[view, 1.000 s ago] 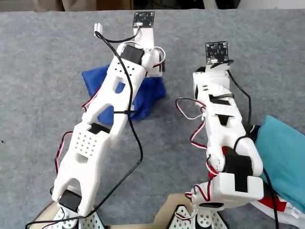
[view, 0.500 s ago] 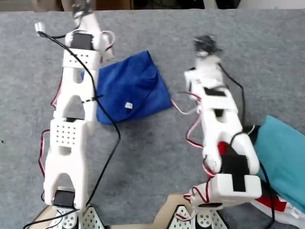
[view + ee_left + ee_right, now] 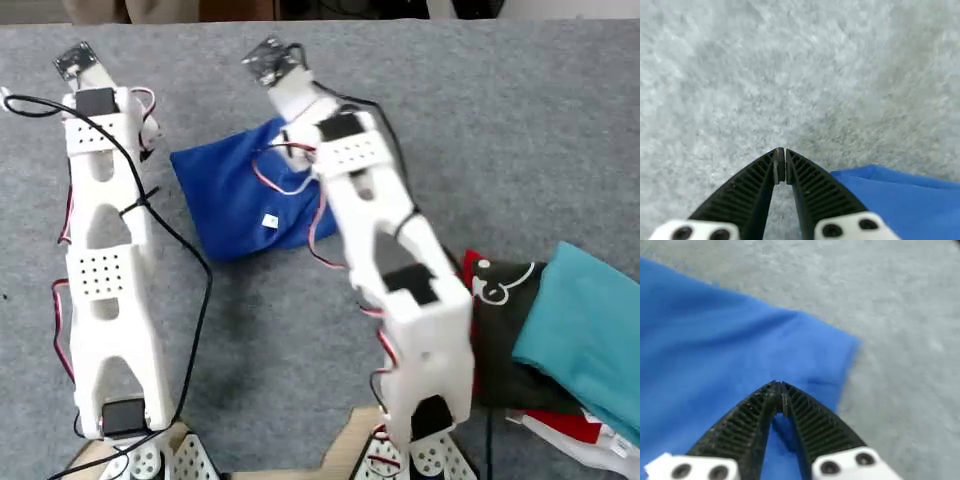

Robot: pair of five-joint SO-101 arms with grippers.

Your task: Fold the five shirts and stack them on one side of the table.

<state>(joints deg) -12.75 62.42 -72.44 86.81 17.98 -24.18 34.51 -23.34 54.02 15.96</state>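
A folded blue shirt [image 3: 235, 200] lies on the grey carpet at the back centre. My right arm [image 3: 365, 190] stretches diagonally over its right part. My right gripper [image 3: 778, 399] is shut, its tips just above the blue shirt [image 3: 715, 340] near that shirt's edge. My left arm [image 3: 100, 200] runs along the table's left side. My left gripper [image 3: 780, 164] is shut over bare carpet, with a corner of the blue shirt [image 3: 890, 195] just beside it. Whether any fabric is pinched I cannot tell.
At the right edge lies a pile of shirts: a teal one [image 3: 590, 330] on top, a black one [image 3: 500, 330] beside it, with red and white cloth [image 3: 590, 440] underneath. Bare grey carpet [image 3: 520, 120] spreads at the back right and between the arms in front.
The left arm has swung left off the blue shirt, leaving it folded. The right arm has swung left from the right side to over the shirt, uncovering the black shirt at the right.
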